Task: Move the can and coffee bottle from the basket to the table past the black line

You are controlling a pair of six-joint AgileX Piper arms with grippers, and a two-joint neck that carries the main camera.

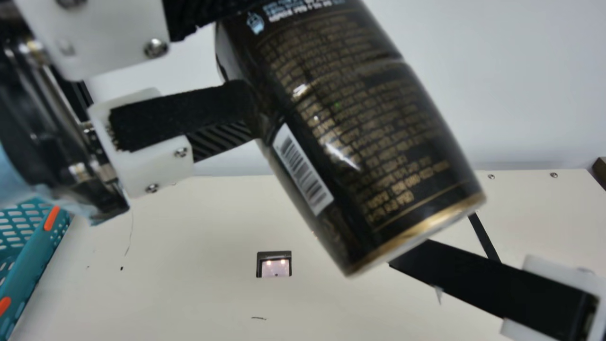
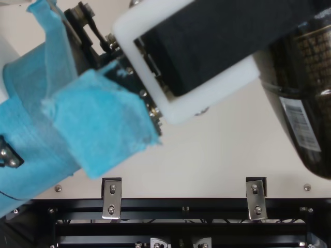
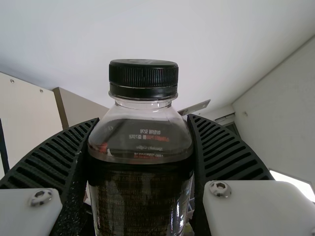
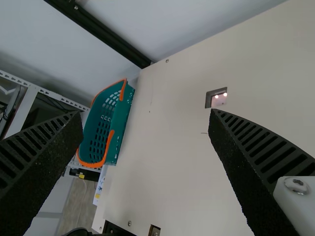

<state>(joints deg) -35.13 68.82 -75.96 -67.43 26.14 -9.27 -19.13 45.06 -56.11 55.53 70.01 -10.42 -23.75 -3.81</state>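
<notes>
The left gripper (image 1: 246, 54) points sideways with its two fingers closed in a grip, and the right gripper (image 1: 454, 270), lower in the main view, has its two fingers wide apart.

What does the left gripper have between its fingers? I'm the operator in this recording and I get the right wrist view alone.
Observer: The left gripper has the bottle clamped between its two fingers.
Operator: Thanks. And the black line, where does it lie?
Observer: In the main view, the black line is on the table, just right of the bottle's base in the picture, running down to behind the right gripper.
</notes>
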